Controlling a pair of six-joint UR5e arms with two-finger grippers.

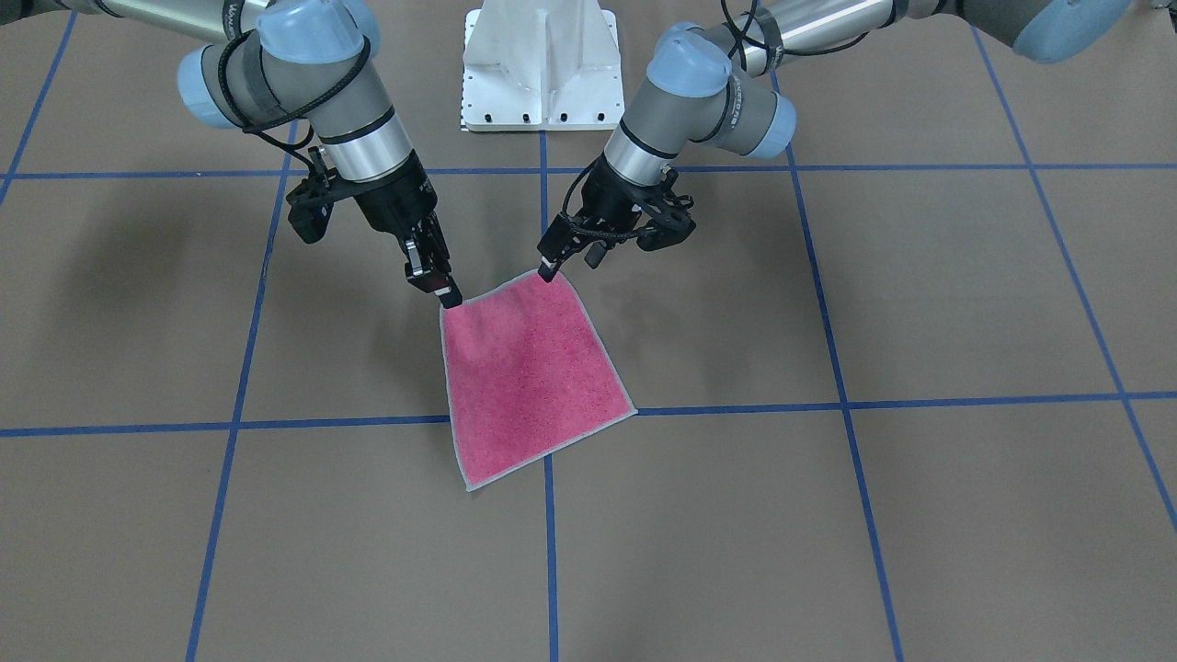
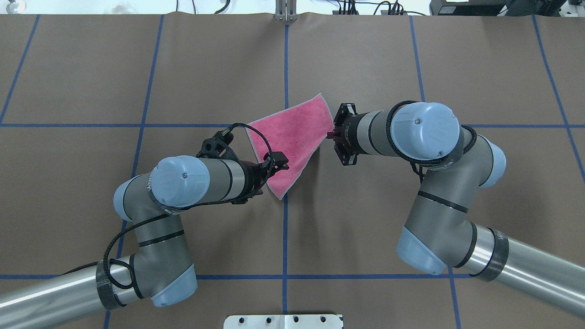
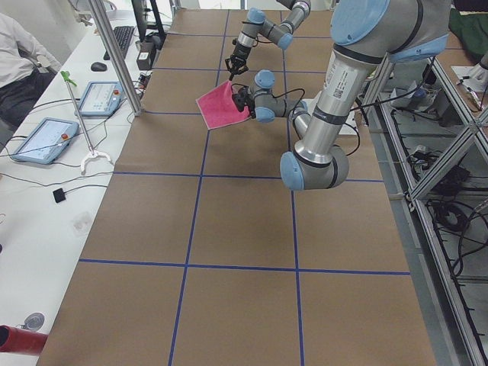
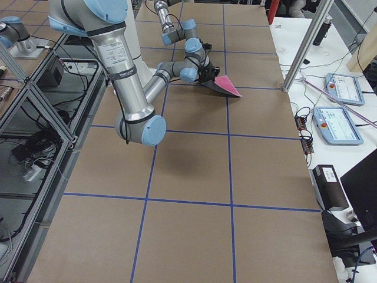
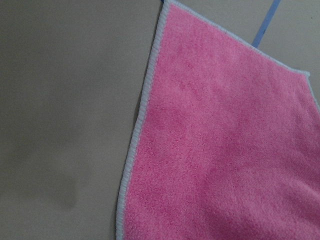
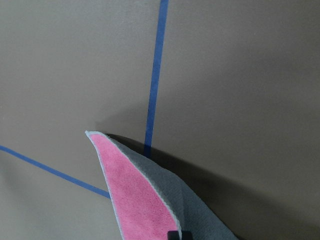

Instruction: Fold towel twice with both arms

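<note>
Near the centre of the brown paper-covered table point(image 1: 919, 294), marked with blue tape gridlines, lies the single small square pink terry towel point(image 1: 533, 372) with a light grey stitched edge, pink face up and its dark grey underside exposed only in the right wrist view and the right view. Only its corner at the right gripper is raised; the two far corners rest on the table. There are two silver-grey arms with black two-finger grippers, the right one at the raised corner, the left one near the adjacent corner. The right gripper point(image 1: 448, 292) pinches its corner between closed fingers, and the left gripper point(image 1: 550, 269) appears open beside the adjacent corner, though its fingertips are small in these views. Only the corner at the right gripper is held, so the rest of the towel extends from that gripper's fingers away from the robot base, sloping down to the table. Both arms are equally near. The first fold probably requires carrying the near edge forward over the far edge.
</note>
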